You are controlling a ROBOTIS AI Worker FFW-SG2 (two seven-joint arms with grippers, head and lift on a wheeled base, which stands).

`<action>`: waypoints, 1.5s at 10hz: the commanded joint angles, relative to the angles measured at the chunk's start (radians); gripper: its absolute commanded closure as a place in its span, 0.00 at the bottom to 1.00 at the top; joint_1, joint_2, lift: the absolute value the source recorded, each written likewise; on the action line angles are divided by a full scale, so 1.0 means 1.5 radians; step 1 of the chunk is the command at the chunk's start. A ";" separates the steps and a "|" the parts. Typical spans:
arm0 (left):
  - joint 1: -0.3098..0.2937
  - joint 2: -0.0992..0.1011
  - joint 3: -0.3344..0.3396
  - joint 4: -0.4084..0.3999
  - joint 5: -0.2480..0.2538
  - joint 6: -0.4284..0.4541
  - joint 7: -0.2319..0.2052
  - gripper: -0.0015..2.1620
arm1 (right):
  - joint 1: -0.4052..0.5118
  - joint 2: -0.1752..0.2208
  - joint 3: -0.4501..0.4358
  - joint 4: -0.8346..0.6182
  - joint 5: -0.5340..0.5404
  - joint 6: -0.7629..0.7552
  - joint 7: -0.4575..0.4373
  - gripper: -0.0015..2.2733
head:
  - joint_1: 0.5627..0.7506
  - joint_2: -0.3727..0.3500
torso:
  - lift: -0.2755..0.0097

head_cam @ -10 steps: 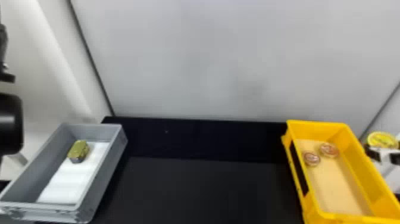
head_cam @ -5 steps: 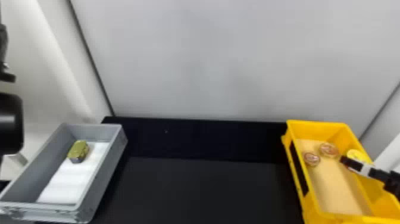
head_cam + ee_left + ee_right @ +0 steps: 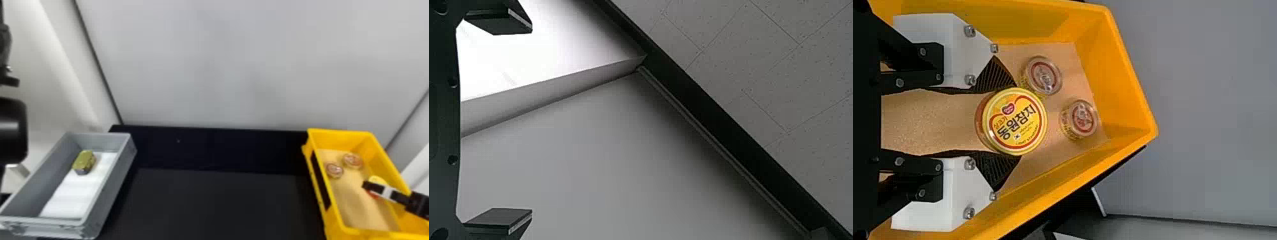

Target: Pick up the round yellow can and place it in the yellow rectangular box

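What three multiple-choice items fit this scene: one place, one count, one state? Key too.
1. Round yellow can: A) in the grey box B) between the right gripper's jaws C) on the black surface
2. Small round containers lying in the yellow box: A) none B) four C) two
3. Left gripper's jaws: A) apart B) touching C) shut on a tin

1 B: jaws flank it.
2 C: two stand on the box's floor.
3 A: wide gap.
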 commanded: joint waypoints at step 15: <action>-0.004 -0.012 -0.001 -0.001 0.001 -0.008 0.000 0.00 | -0.066 0.000 0.050 -0.038 0.115 0.093 -0.025 0.03 | 0.53 0.59 | 0.93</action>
